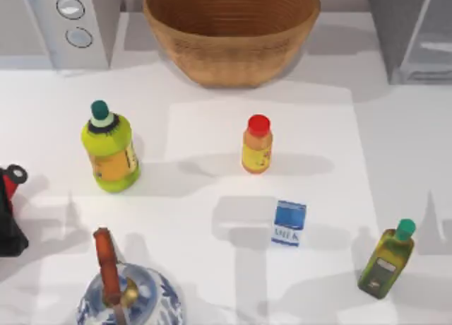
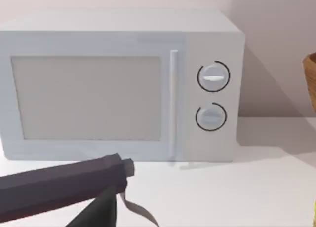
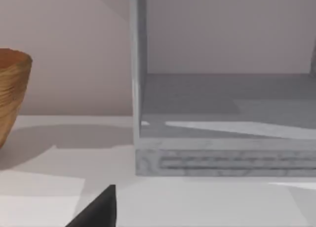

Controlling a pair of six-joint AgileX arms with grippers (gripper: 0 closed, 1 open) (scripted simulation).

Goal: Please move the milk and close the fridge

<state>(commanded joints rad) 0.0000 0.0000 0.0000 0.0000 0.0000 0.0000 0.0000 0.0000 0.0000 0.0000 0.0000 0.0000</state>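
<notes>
- Left gripper point(image 2: 111, 187) sits before the microwave point(image 2: 118, 84); whether its fingers are parted, I cannot tell.
- Right gripper point(image 3: 98, 209) faces the open fridge point(image 3: 222, 118); finger state unclear.
- The milk point(image 1: 289, 223) stands upright, untouched, just below the red-capped orange bottle point(image 1: 257, 144), with the basket point(image 1: 232, 30) beyond and the green-capped oil bottle point(image 1: 387, 260) to its right.

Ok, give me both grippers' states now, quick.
Left gripper: cannot tell; it faces the microwave, holding nothing visible.
Right gripper: cannot tell; it faces the open fridge.
</notes>
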